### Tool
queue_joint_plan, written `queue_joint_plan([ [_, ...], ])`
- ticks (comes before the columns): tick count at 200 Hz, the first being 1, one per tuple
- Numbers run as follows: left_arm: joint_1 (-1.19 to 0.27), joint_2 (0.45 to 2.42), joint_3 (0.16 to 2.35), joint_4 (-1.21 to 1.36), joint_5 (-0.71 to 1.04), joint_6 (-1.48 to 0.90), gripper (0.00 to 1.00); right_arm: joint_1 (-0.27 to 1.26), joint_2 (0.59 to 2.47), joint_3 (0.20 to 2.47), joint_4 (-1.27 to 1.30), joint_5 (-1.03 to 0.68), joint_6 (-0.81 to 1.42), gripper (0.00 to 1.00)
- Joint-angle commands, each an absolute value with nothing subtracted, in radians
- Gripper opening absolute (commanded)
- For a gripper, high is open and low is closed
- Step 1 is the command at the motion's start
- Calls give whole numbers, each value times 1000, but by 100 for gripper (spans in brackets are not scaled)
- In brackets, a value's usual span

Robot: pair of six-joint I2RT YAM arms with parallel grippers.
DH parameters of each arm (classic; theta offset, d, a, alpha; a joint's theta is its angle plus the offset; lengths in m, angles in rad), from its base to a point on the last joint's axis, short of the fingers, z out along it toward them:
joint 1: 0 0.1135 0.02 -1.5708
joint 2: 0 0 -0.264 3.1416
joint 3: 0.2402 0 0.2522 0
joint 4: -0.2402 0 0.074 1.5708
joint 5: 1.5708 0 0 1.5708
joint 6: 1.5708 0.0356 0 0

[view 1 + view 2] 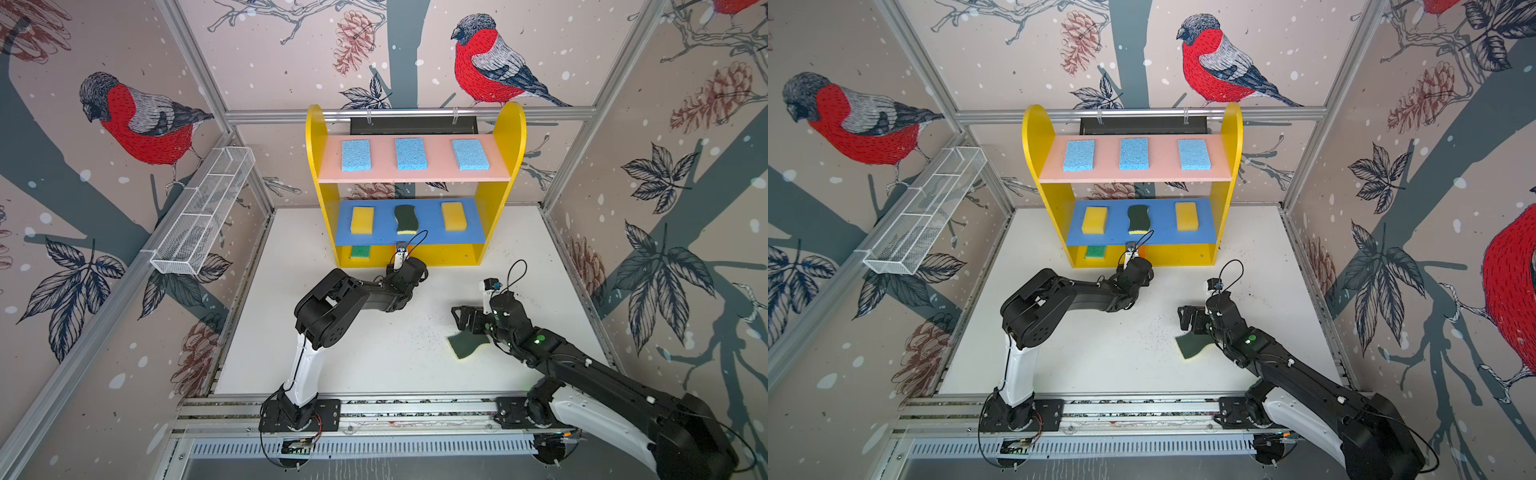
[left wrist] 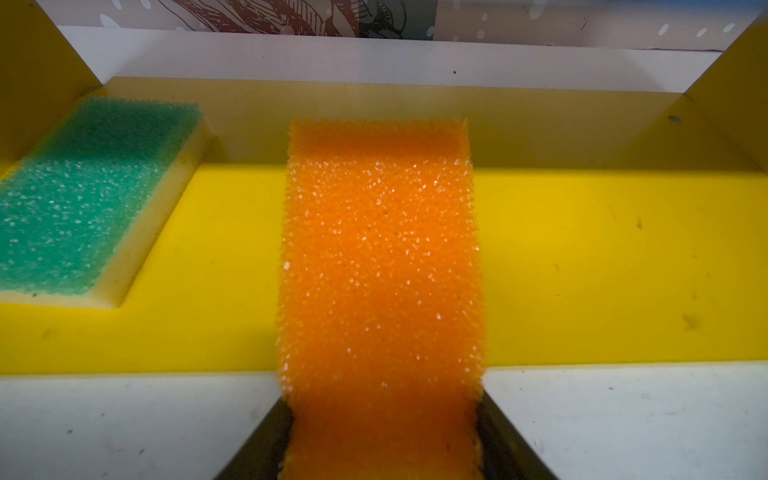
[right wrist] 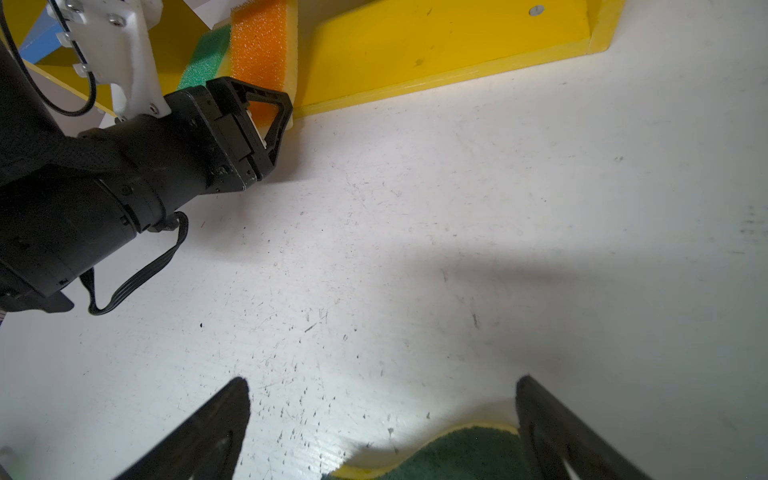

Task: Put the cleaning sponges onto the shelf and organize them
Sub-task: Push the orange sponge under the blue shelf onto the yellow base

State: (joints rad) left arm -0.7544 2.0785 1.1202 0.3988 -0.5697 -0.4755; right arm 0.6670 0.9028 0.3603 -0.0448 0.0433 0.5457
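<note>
Closest to me, my right end effector (image 3: 380,390) is spread wide, low over the white surface (image 1: 374,353). A dark green scourer (image 1: 465,345) lies flat there, partly under it and right next to one finger. I cannot tell if they touch.

A bit farther away, my left end effector (image 2: 382,440) is pinching the orange-topped sponge (image 2: 380,257) by its near end. The far end of that sponge is over the yellow bottom board (image 2: 582,257) of the shelf (image 1: 505,137), about in the middle. Its near end sticks out over the surface. The green-topped sponge (image 2: 91,195) lies on the same board, by the left side wall in both top views, apart from the orange one.

One step up, the blue middle board (image 1: 469,224) holds a yellow sponge (image 1: 362,220), a wavy scourer (image 1: 406,219) and another yellow sponge (image 1: 454,215) in a row.

Highest and farthest, the pink top board (image 1: 415,174) holds three light-blue sponges (image 1: 410,153) side by side with gaps between them.
</note>
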Motion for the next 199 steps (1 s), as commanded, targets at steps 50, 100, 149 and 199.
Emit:
queue_joint_plan([
  [50, -750, 2100, 1120, 494, -584, -483, 60, 667, 892, 354, -17, 48, 531, 100],
  [100, -751, 2123, 1132, 491, -577, -485, 62, 668, 882, 344, -18, 48, 536, 100],
  [149, -751, 2135, 1137, 491, -575, -486, 63, 667, 868, 337, -18, 52, 537, 99],
  [199, -751, 2146, 1149, 480, -571, -487, 66, 667, 873, 336, -14, 54, 538, 99],
])
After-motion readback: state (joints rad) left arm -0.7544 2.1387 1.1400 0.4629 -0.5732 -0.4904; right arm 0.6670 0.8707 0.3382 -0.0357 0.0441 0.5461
